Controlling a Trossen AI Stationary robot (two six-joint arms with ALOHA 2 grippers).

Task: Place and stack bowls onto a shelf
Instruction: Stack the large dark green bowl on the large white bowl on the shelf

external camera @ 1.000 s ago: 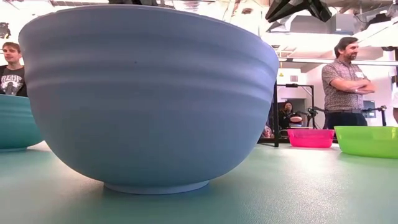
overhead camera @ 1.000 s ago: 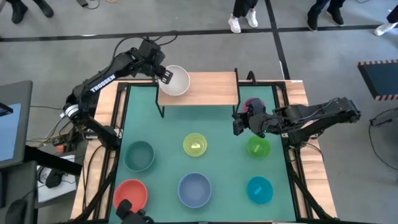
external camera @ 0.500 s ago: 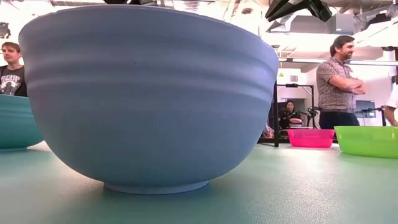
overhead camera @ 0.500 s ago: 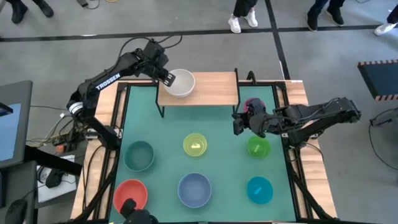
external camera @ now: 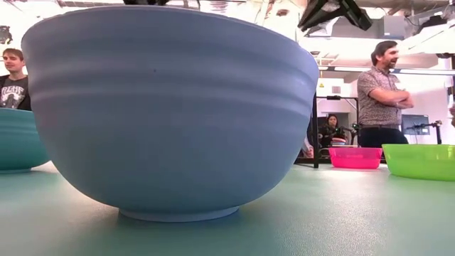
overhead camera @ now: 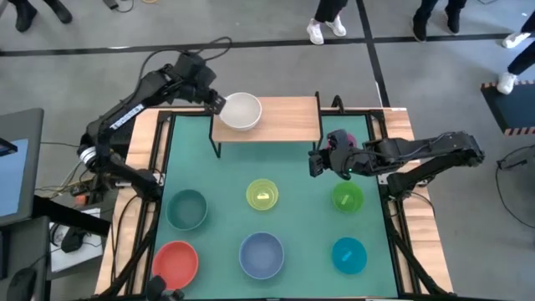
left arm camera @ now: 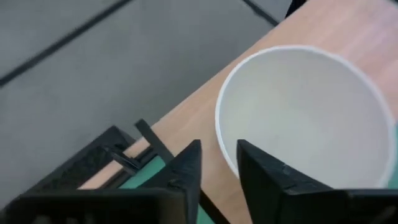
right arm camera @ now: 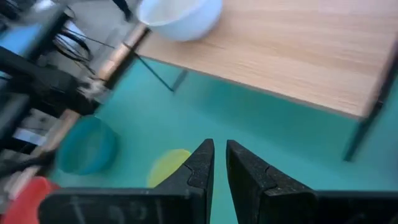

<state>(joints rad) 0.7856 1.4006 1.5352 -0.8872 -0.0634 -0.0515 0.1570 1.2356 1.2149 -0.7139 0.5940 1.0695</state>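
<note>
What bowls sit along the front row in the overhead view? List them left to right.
Red bowl → blue bowl → cyan bowl.

A person [external camera: 380,96] stands with arms folded beyond the table; another person [external camera: 12,80] watches at far left.

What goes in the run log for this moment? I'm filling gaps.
white bowl: on shelf | left gripper: open, beside it | right gripper: empty
</note>
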